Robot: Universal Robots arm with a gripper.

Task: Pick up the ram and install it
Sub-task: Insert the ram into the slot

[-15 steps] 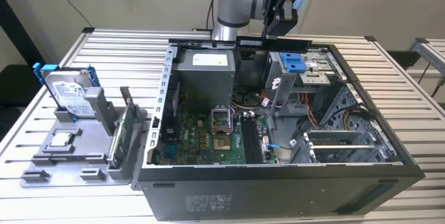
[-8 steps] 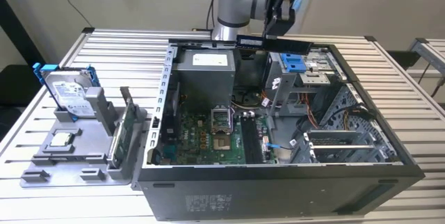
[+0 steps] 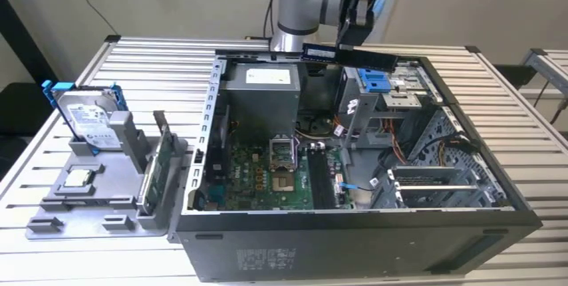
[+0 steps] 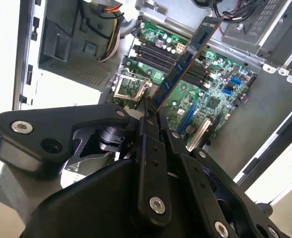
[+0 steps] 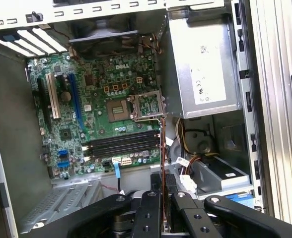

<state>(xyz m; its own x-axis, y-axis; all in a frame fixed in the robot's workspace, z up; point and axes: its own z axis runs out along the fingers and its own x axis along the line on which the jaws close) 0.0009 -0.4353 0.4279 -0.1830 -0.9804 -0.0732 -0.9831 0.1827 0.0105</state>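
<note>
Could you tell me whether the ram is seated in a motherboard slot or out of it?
Out: the end effector grips the ram in the air above the open case, clear of the memory slots.

Long, narrow dark ram (image 4: 186,58) with black chips: airborne, held level, pinched in the tool (image 4: 152,109), projecting beyond its tips.

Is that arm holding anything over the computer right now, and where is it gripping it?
Yes: the gripper is shut on the ram, pinching its flat faces near mid-length along its upper edge, above the open computer case.
</note>
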